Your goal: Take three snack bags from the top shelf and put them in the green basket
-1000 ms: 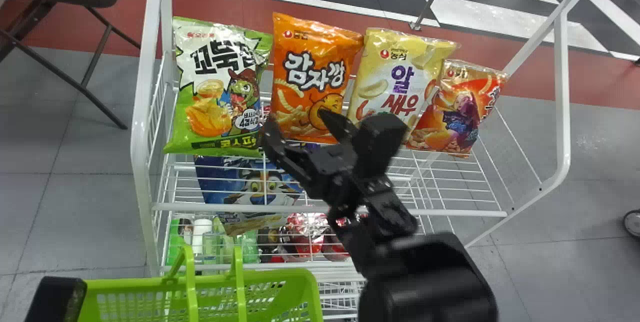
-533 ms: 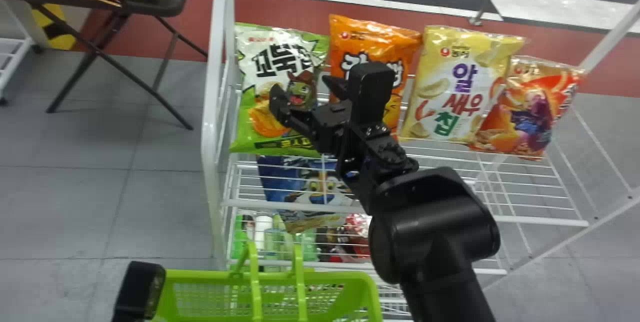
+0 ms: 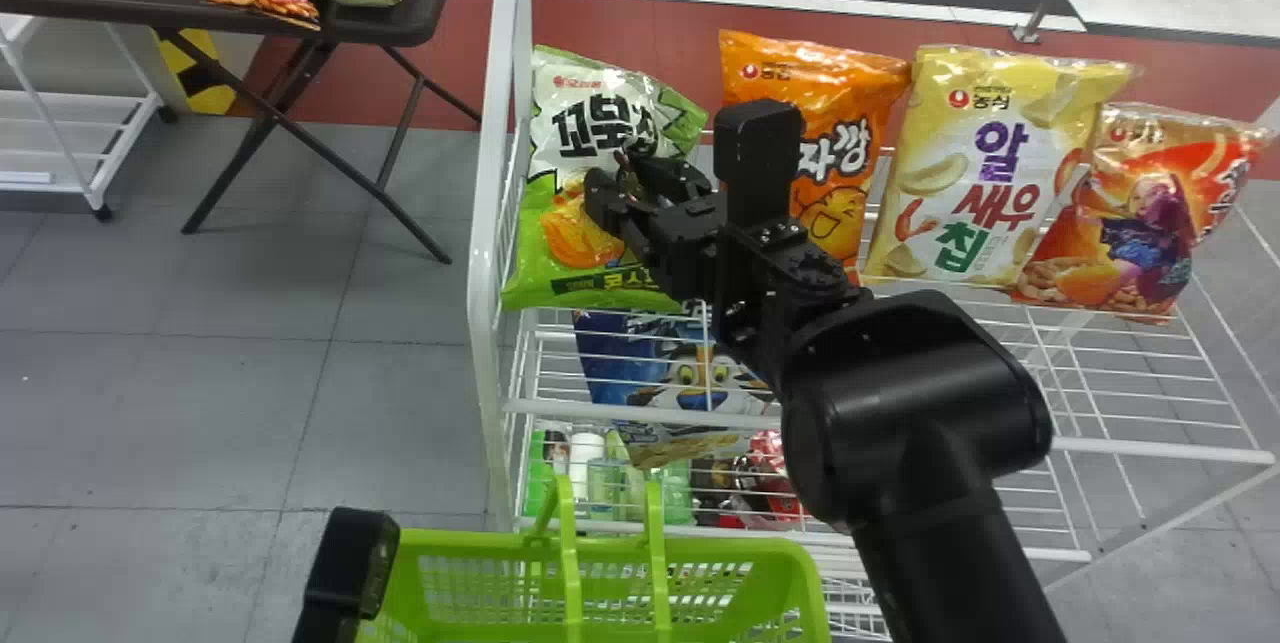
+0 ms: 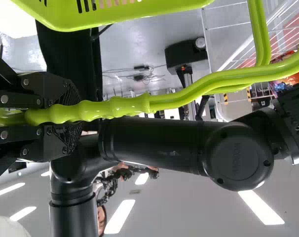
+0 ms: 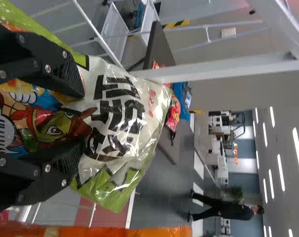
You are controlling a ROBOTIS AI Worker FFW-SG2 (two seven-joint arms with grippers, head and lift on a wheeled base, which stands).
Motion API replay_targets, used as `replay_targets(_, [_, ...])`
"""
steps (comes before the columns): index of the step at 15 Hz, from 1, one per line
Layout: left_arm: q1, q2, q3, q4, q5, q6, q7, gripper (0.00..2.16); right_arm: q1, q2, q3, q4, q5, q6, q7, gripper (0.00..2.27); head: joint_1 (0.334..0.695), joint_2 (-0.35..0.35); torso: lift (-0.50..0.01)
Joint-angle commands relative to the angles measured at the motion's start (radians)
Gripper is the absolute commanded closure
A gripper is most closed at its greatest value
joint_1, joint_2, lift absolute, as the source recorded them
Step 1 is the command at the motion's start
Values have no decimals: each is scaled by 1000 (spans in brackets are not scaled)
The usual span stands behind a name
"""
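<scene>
There's the white rack (image 3: 483, 223), and near left the green basket (image 3: 740, 547), its handles (image 4: 174, 101) clenched by the left gripper (image 4: 65, 116). Far left on the top shelf (image 3: 1180, 451), the green-and-white snack bag (image 3: 565, 223): light, slippery, puffy, chips crushable, so pinch gently mid-body! And the right gripper (image 5: 81, 118) has its fingers closing around that bag. The count: one rack, one basket, four bags on top, three wanted!
</scene>
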Motion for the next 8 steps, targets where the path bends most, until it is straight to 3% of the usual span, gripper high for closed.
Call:
replay_targets(1, [-1,0,1,1,0,1,2,1639,44,2,10,-79,5,7,4,2243,695,-85,-28])
replay_targets(6, [1,0,4,4,-1,1,13,1639,220,2,-21,-380,31,136,30,2243,695,-78,-28])
replay_targets(8, [-1,0,5,4,-3,1,18,1639,323,-41,-61,-531,28,228,32,2243,695,-98,-28])
